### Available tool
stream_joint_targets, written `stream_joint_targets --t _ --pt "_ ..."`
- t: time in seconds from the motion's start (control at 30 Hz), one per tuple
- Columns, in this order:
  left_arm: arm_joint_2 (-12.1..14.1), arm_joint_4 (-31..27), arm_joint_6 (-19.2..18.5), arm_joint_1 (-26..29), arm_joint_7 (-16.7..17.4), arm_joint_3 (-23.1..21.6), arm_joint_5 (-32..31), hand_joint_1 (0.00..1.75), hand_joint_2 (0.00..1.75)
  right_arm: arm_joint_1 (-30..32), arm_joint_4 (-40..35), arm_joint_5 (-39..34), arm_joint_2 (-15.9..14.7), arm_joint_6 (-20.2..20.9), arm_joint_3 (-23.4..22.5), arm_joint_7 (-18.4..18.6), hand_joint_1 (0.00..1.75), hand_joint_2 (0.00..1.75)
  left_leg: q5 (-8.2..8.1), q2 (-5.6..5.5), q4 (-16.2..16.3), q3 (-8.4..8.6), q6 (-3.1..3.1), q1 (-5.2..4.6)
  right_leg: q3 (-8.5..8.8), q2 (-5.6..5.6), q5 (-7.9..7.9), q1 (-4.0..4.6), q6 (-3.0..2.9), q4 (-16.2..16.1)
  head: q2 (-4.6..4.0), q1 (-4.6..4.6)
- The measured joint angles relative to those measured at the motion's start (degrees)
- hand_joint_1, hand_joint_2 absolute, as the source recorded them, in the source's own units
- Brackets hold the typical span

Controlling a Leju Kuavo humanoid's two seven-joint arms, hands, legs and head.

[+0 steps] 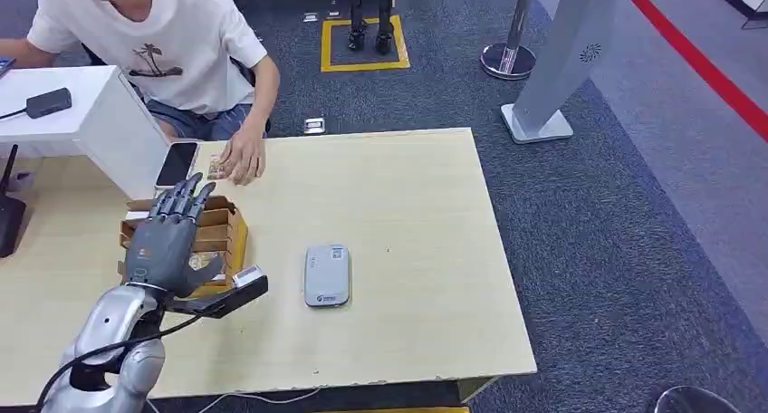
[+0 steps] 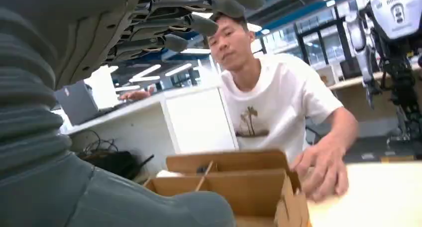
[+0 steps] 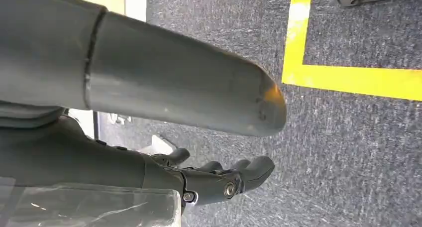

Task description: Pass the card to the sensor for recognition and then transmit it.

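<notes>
Left robot hand (image 1: 168,241) is hovering palm-down over the divided cardboard box (image 1: 222,236) near the desk (image 1: 408,205) front edge, fingers spread apart and holding nothing, likely lining up to pick a card out of a compartment. Cards inside the box are hidden under the hand, so the card's exact spot cannot be told. Right robot hand (image 3: 219,179) is hanging over grey carpet, fingers loosely apart, nothing in it. The grey sensor (image 1: 327,274) is lying flat just beside the box, within easy reach for the scan. Farther back a person's hand (image 1: 243,157) is resting on small cards (image 1: 216,169) next to a phone (image 1: 177,164), probably waiting to receive.
</notes>
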Motion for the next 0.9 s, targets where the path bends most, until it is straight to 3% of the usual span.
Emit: stream_joint_targets --t 0.53,0.9 --pt "0.72 0.00 0.91 9.36 2.08 -1.66 0.22 0.00 1.75 0.03 0.13 -0.15 0.00 0.15 -0.02 -0.02 0.00 0.00 0.00 0.00 0.00 0.00 0.00 0.00 0.00 -0.01 -0.01 0.00 0.00 0.00 0.00 0.00" --pt "-1.07 0.00 2.36 13.08 6.08 0.04 -7.04 0.00 1.75 0.06 0.15 -0.26 0.00 -0.02 -0.09 0.74 0.00 0.00 0.00 -0.01 -0.01 -0.01 0.00 0.00 0.00 -0.03 -0.01 0.00 -0.01 0.00 0.00 0.00"
